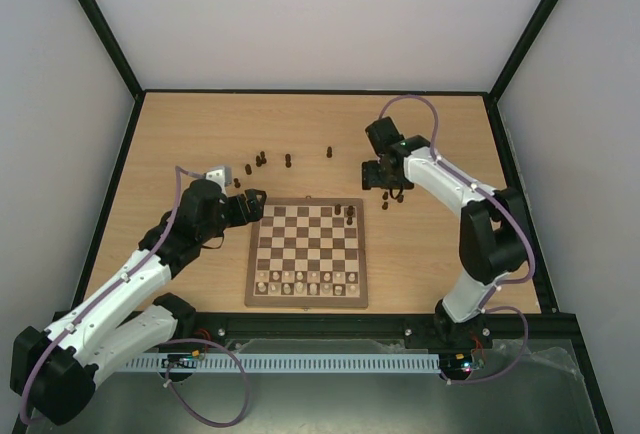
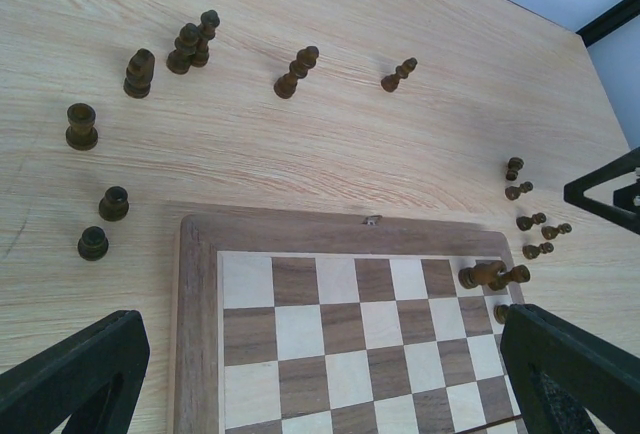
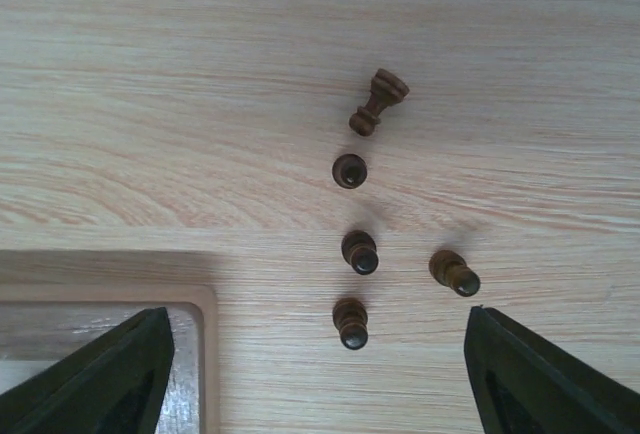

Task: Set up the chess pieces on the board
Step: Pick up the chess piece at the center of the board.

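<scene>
Left gripper [image 2: 320, 339]: jaws spread wide, nothing held; it hovers over the far left corner of the board [image 2: 195, 254], touching nothing.
Right gripper [image 3: 315, 354]: jaws well apart, empty; it hangs above the tabletop [image 3: 150, 74] just off the board's far right corner.
Under right gripper: four dark pieces [image 3: 360, 252] stand and a fifth lies on its side, loose on the tabletop, none touched by the fingers.
Board: lies flat between the arms; a few dark pieces at its far right corner, pale pieces [image 1: 288, 289] along the near rows.
Other dark pieces: scattered on the tabletop beyond the board's far edge.
</scene>
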`<state>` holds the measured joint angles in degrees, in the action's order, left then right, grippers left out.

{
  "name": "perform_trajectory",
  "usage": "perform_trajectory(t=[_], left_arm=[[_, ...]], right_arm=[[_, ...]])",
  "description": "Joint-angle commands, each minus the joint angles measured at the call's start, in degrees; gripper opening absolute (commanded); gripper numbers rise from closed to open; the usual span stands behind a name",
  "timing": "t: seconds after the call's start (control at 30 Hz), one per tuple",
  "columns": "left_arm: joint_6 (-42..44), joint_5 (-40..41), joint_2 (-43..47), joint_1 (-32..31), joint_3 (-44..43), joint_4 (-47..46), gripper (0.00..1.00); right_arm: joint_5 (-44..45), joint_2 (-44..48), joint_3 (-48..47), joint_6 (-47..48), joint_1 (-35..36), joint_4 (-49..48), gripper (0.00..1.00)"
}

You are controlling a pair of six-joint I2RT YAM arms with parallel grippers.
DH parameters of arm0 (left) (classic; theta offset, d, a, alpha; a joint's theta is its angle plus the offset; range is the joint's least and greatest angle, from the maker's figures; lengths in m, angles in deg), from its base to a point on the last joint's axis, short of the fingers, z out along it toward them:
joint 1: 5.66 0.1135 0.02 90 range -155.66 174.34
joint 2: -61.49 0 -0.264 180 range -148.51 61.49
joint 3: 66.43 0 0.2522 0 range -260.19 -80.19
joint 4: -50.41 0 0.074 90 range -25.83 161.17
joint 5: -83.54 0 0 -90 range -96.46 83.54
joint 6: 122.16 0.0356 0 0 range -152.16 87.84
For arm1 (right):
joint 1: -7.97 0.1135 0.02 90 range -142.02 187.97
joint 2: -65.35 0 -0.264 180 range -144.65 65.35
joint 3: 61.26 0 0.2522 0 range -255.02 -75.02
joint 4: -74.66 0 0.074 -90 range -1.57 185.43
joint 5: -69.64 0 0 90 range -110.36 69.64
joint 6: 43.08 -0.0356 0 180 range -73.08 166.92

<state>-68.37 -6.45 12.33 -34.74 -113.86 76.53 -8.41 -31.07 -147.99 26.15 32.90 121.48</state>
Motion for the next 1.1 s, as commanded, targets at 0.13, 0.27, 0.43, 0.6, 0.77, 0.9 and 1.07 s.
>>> perform_trajectory(t=[0.13, 0.27, 0.43, 0.6, 0.77, 0.9, 1.07], left_arm=[[0.3, -0.3, -0.2, -0.3, 0.9, -0.8, 0.99], [0.4, -0.2, -0.2, -0.3, 1.0, -0.7, 0.99], [0.5, -0.3, -0.3, -0.3, 1.1, -0.8, 1.00], [0.7, -0.4, -0.3, -0.3, 1.2, -0.9, 1.00], [0.7, -0.5, -0.3, -0.3, 1.2, -1.0, 0.99], [0.8, -0.5, -0.2, -0.3, 1.2, -1.0, 0.99], [0.8, -0.6, -0.3, -0.3, 1.3, -1.3, 0.99]], right_arm=[[0.2, -6.4, 0.2, -0.2, -0.8, 1.6, 0.65], [1.2, -8.3, -0.1, -0.3, -0.9, 2.0, 0.59], [0.3, -9.5, 0.0, -0.3, -1.7, 1.8, 0.53], [-2.0, -9.9, 0.1, 0.1, -2.7, 1.0, 0.46], [-2.8, -10.5, -0.1, 0.2, -3.5, 1.0, 0.45], [-3.1, -10.8, -0.3, 0.2, -3.9, 1.0, 0.43], [-3.2, -11.6, -0.4, 0.2, -4.2, 1.0, 0.33]])
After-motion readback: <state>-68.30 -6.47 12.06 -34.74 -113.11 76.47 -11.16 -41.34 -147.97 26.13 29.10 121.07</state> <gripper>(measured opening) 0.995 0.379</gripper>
